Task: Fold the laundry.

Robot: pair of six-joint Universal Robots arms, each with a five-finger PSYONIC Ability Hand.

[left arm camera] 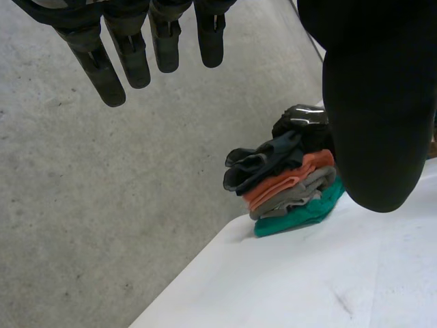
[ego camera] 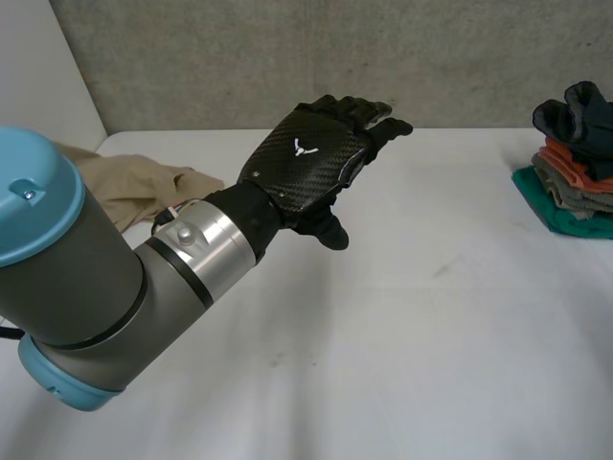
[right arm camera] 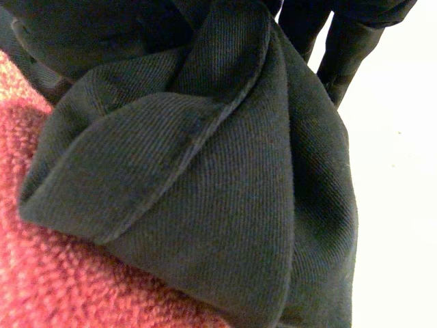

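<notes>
A white worktop [ego camera: 402, 316] runs back to a grey concrete wall [ego camera: 287, 57]. At lower left, the grey left arm with light-blue caps [ego camera: 86, 287] lifts the black carbon-weave left hand [ego camera: 306, 158] above the centre, fingers straight and spread, holding nothing. Behind it, at upper left, the crumpled beige cloth garment [ego camera: 124, 182] lies unfolded near the worktop's edge; a careless sweep could push it off. At the far right edge sits the stack of folded teal, grey and orange clothes [ego camera: 570, 187], topped by a bunched dark navy ribbed cloth [right arm camera: 205, 191]. The right hand [right arm camera: 345, 37] is against that cloth; its grip I cannot tell. Any tug there may topple the stack.
</notes>
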